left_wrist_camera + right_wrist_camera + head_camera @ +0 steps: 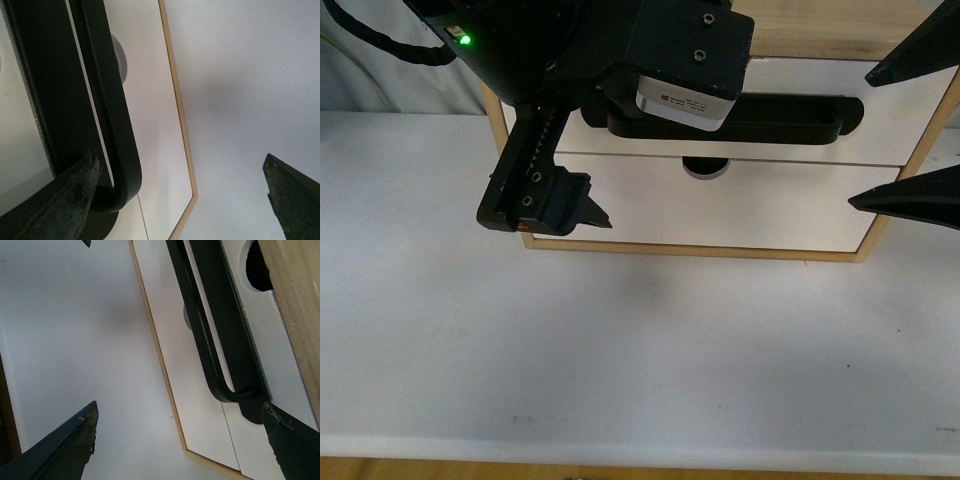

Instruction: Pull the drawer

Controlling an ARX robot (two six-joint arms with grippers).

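The drawer point(790, 75) is the upper one in a small wooden cabinet, white-fronted with a long black bar handle point(780, 115). A half-round notch point(256, 265) shows in its edge in the right wrist view. My left gripper point(582, 165) is open at the handle's left end. In the left wrist view, one of the left gripper's point(182, 197) fingers point(75, 200) lies right beside the handle's curved end point(122, 185). My right gripper point(910, 125) is open at the cabinet's right side. In its wrist view, the right gripper's point(177, 440) one finger point(292, 445) is close to the handle's other end point(240, 395).
A plain white drawer front point(740, 210) sits below, with a round notch point(705, 166) at the seam. The cabinet stands at the back of a white table point(620, 350). The left arm's black body point(620, 40) covers the cabinet's upper left part.
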